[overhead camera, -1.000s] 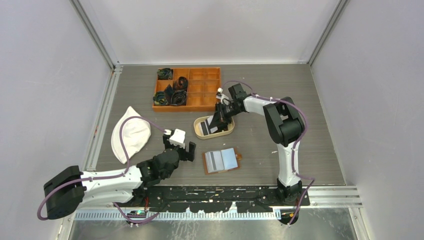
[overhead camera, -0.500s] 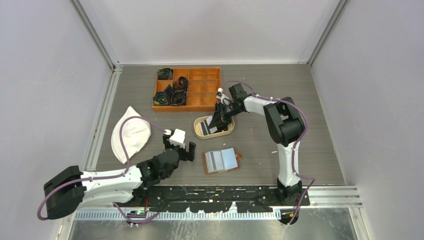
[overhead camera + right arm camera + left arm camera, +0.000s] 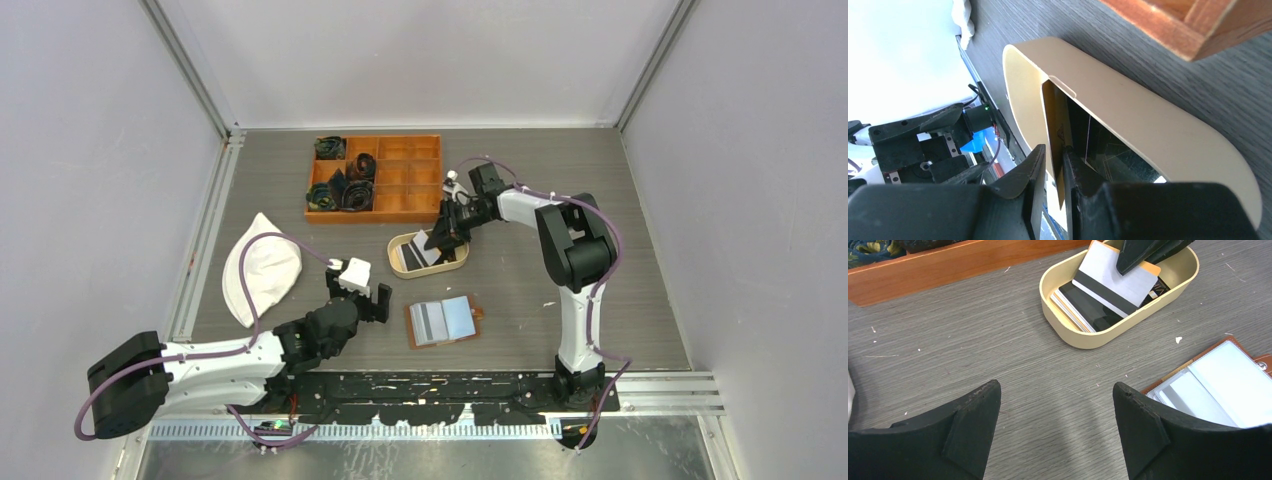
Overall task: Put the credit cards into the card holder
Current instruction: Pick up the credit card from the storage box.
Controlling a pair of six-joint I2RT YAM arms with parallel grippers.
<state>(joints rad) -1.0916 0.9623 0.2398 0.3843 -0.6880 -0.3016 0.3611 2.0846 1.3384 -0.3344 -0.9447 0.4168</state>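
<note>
Table (image 3: 650, 300) of grey woodgrain, pale walls (image 3: 420, 60)

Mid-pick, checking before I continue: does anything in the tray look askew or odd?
One grey striped card stands tilted above the stack in the beige tray, its raised edge between the right pincer's part-open fingers. Nothing else stands out.

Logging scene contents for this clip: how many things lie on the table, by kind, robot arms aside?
Orange compartment box: 1
Beige oval tray: 1
Brown card holder: 1
White cloth: 1
Credit cards: overlapping, cannot count
Total: 4, cards and box contents aside
</note>
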